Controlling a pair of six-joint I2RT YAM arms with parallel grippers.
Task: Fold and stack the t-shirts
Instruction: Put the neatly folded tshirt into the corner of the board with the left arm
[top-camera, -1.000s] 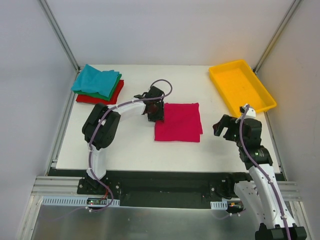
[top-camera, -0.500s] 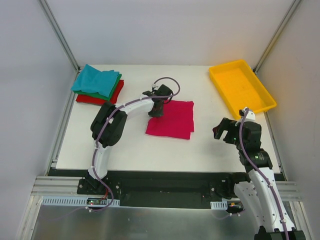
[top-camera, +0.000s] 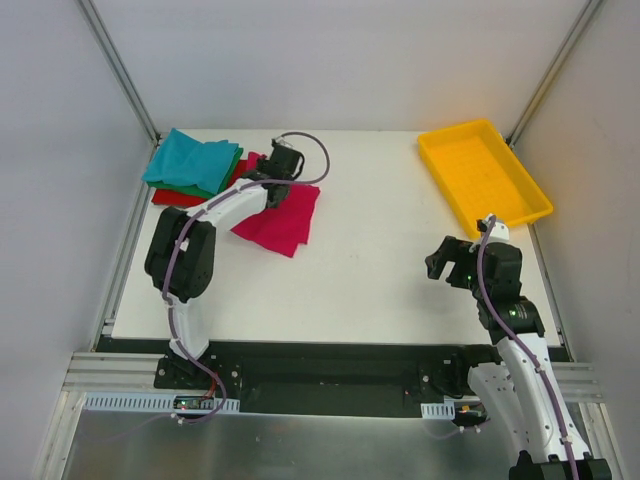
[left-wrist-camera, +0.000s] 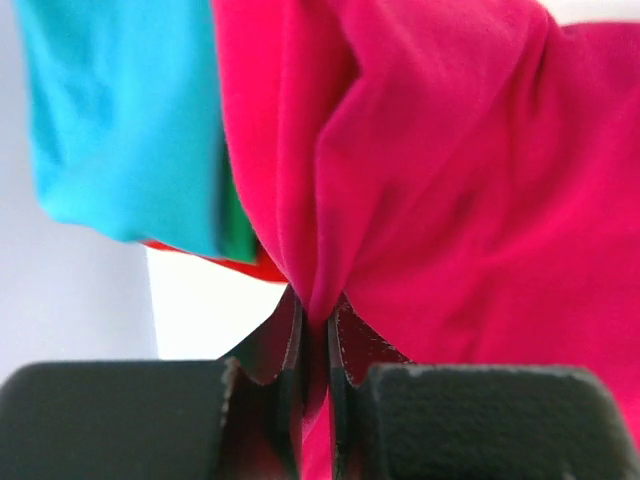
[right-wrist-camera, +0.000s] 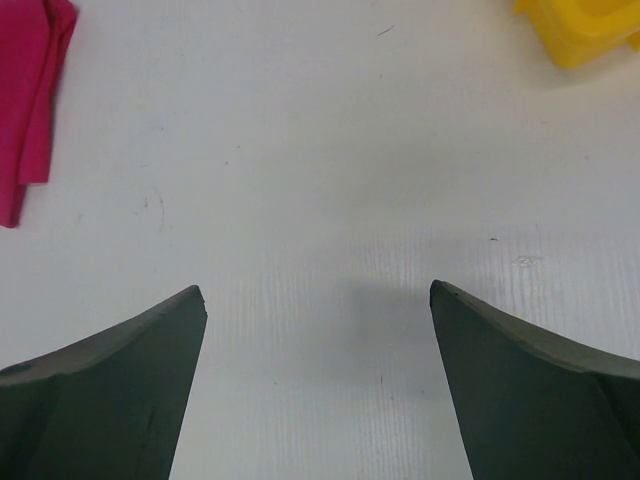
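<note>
The folded magenta-pink t-shirt (top-camera: 282, 212) lies on the table just right of the stack, its far left edge lifted. My left gripper (top-camera: 270, 172) is shut on that edge; in the left wrist view the cloth (left-wrist-camera: 450, 170) is pinched between the jaws (left-wrist-camera: 315, 320). The stack at the back left has a teal t-shirt (top-camera: 192, 162) on top, a green one (top-camera: 232, 172) under it and a red one (top-camera: 185, 198) at the bottom; teal (left-wrist-camera: 120, 110) also shows in the left wrist view. My right gripper (top-camera: 447, 262) is open and empty over bare table at the right (right-wrist-camera: 318, 300).
A yellow plastic tray (top-camera: 482, 170) stands at the back right, its corner in the right wrist view (right-wrist-camera: 585, 30). The pink shirt's edge shows at the far left of the right wrist view (right-wrist-camera: 30, 100). Grey walls enclose the table on both sides.
My left gripper has dragged the pink t-shirt leftward and back across the table, from the middle to beside the stack. The right arm has barely moved.
</note>
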